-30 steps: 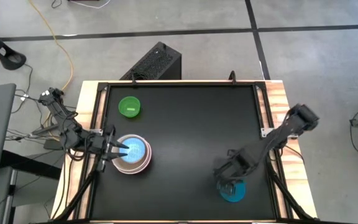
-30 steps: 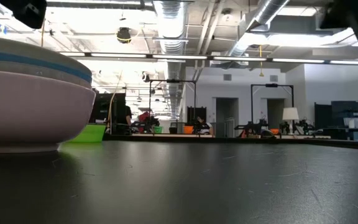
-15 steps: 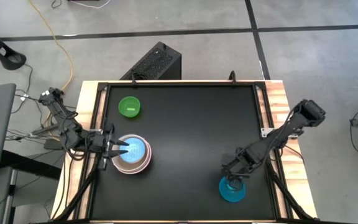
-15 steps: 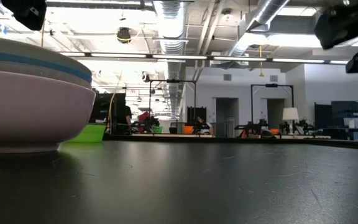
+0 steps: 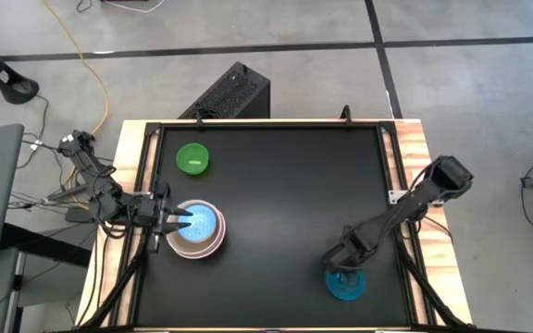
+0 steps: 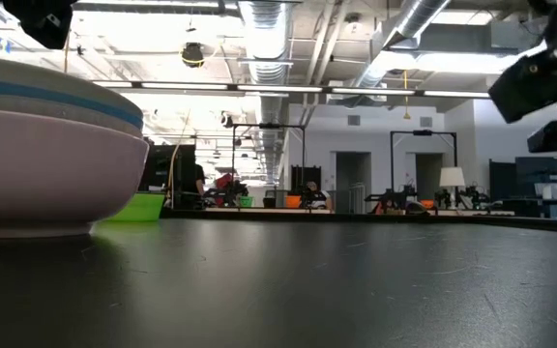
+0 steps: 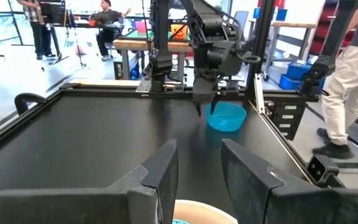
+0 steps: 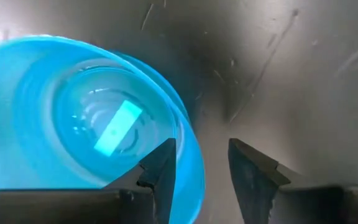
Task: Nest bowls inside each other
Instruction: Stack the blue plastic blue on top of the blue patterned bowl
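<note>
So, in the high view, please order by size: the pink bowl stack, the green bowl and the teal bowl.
1. Round pink plastic bowl, the outer one of the stack: clearly largest.
2. Round green plastic bowl and round teal plastic bowl: they look alike, and the right arm partly covers the teal one.

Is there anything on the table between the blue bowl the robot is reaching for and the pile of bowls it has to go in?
Nothing visible. Bare black table lies between the teal bowl and the stack. The green bowl sits off to the side.
</note>
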